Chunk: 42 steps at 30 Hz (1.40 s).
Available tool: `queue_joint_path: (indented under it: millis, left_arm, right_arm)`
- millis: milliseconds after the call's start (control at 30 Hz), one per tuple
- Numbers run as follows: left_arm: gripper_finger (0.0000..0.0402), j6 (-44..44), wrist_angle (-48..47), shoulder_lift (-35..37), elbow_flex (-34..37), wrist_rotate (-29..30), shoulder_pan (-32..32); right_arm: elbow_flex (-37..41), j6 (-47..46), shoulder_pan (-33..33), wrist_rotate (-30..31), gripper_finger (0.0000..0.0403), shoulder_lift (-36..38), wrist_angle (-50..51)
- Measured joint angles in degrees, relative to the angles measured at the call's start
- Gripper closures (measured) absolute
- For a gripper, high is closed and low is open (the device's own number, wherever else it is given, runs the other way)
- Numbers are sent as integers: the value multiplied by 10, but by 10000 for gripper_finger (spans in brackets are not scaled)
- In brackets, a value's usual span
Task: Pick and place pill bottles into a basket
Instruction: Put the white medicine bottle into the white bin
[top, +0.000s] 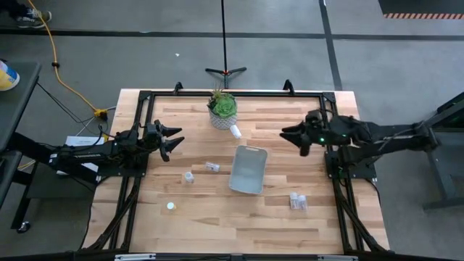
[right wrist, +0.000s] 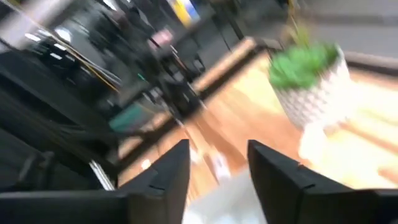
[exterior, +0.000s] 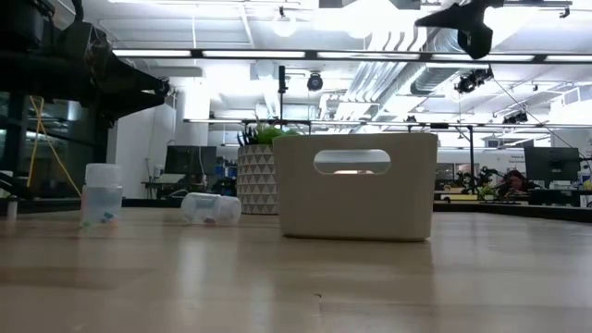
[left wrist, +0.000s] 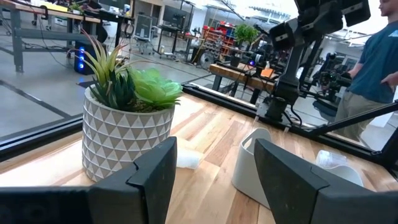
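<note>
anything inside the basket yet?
From above, the basket shows only its bare pale floor, with no pill bottles inside. In the low view its wall hides the interior. Bottles lie scattered on the table.

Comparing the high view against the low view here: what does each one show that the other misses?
Only the high view shows both arms over the table's side edges, the left gripper and right gripper both open and empty, plus the bottles by the front right corner, the front left bottle and the bottle beside the plant. Only the low view shows the basket's front handle slot. Both share the basket, the plant, one upright bottle and one lying bottle.
</note>
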<state>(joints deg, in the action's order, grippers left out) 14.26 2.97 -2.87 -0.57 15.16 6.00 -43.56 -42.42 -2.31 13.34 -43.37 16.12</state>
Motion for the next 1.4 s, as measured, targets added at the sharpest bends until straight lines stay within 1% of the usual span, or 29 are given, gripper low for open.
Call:
queue_joint_path:
  millis: [67,133,367,433,500,600,767,900,1000,1133,1300,1400]
  left_arm:
    - [151,0,0,0,0,0,0]
    - [151,0,0,0,0,0,0]
    - [151,0,0,0,0,0,0]
    - [151,2,0,0,0,0,0]
    - [151,9,0,0,0,0,0]
    - [151,10,0,0,0,0,0]
    - [151,10,0,0,0,0,0]
    - [151,10,0,0,0,0,0]
    - [151,10,0,0,0,0,0]
    - [151,11,0,0,0,0,0]
    - [151,11,0,0,0,0,0]
    - [151,11,0,0,0,0,0]
  right_arm:
    - [-37,-19,0,2,218,-31,40]
    - [-66,-16,0,11,209,-59,43]
    - [-144,37,3,136,206,-175,28]
    - [-161,50,9,154,206,-214,30]
    - [-177,52,18,157,205,-252,29]
    - [-198,37,34,137,205,-310,24]
    - [-224,20,63,69,205,-398,21]
    - [-246,-5,91,56,205,-461,21]
    - [-268,13,112,37,205,-506,21]
    - [-304,42,136,-35,205,-567,21]
    - [-338,45,155,-84,205,-623,44]
    - [-344,44,161,-90,205,-637,61]
